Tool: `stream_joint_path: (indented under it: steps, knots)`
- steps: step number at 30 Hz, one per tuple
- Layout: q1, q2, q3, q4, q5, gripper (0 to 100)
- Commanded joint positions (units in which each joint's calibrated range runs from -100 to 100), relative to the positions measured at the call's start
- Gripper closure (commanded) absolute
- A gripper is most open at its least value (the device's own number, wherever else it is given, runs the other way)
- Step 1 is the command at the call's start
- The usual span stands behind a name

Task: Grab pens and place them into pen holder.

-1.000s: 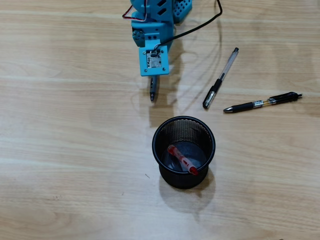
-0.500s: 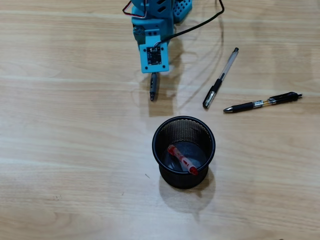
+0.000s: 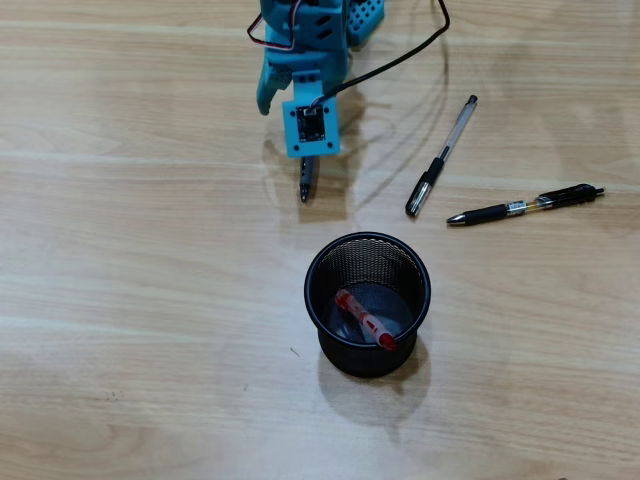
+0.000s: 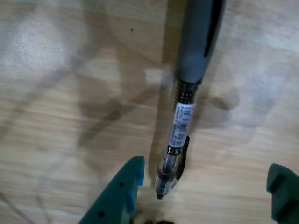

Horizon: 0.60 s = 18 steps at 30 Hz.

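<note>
My gripper (image 4: pixel 205 179) gapes wide and empty over the dark grey pen (image 4: pixel 187 98), bare table (image 4: pixel 56 116) on either side.

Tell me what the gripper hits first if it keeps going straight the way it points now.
Most likely the dark grey pen on the table: in the wrist view it lies between the open gripper fingers. How far above it they are, I can't tell.

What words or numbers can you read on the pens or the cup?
Dark grey pen: a white label with print on its clear barrel, too blurred to read.
Black pen with silver band: no text legible, too small.
Clear pen with black cap: none legible.
Pen holder and red pen: no text visible.
</note>
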Motion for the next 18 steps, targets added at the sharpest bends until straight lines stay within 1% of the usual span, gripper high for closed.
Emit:
stream_joint_path:
  steps: [1, 7, 9, 11, 18]
  knots:
    - [-1.8, 4.8, -2.9, -5.1, -0.1, 70]
    - [-3.1, 11.3, -2.6, -12.3, -0.2, 72]
    - [-3.1, 12.1, -2.4, -12.3, -0.6, 75]
    - [-3.1, 13.0, -1.8, -12.0, -3.0, 80]
    - [-3.1, 13.1, -0.7, -12.3, -3.7, 86]
